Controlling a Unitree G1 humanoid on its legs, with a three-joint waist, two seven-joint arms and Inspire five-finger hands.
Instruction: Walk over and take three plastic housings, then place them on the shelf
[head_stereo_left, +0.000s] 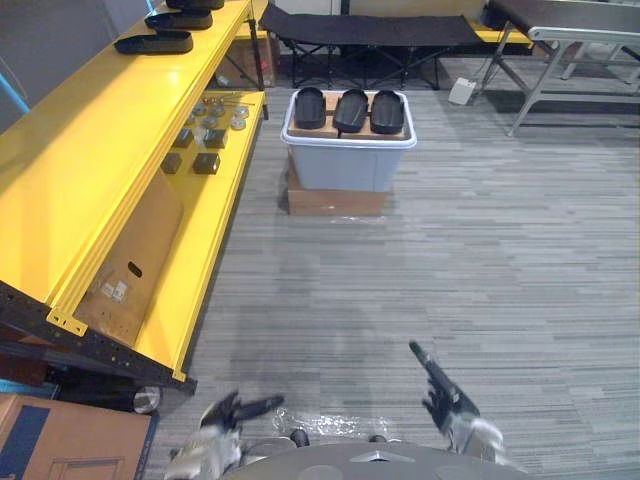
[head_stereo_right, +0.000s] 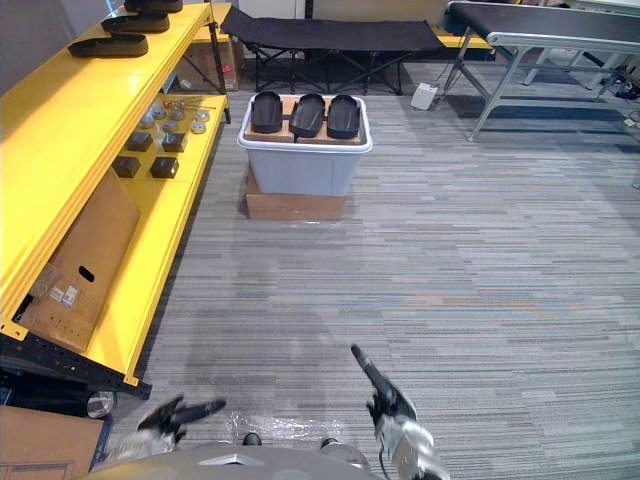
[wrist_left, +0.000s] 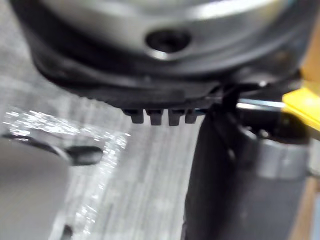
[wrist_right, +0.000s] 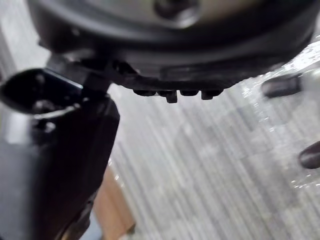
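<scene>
Robot's left hand (head_stereo_left: 228, 412) and right hand (head_stereo_left: 447, 393) hang low at 6 o'clock, fingers straight and empty as far as I can tell, which makes sense since I reckon it has to walk first. Three black oval plastic housings (head_stereo_left: 351, 110) sit in a row on the grey plastic bin (head_stereo_left: 345, 165) at 12 o'clock, well apart from both hands. The long yellow metal shelf (head_stereo_left: 90, 150) runs along 10 o'clock.

black housings (head_stereo_left: 351, 110), yellow shelf (head_stereo_left: 100, 140)

Three housings (head_stereo_left: 350, 110) are laid side by side atop a bin (head_stereo_left: 348, 165), which is set on a box (head_stereo_left: 335, 203). A shelf (head_stereo_left: 90, 150) is placed left of it, a cot (head_stereo_left: 365, 30) behind.
</scene>
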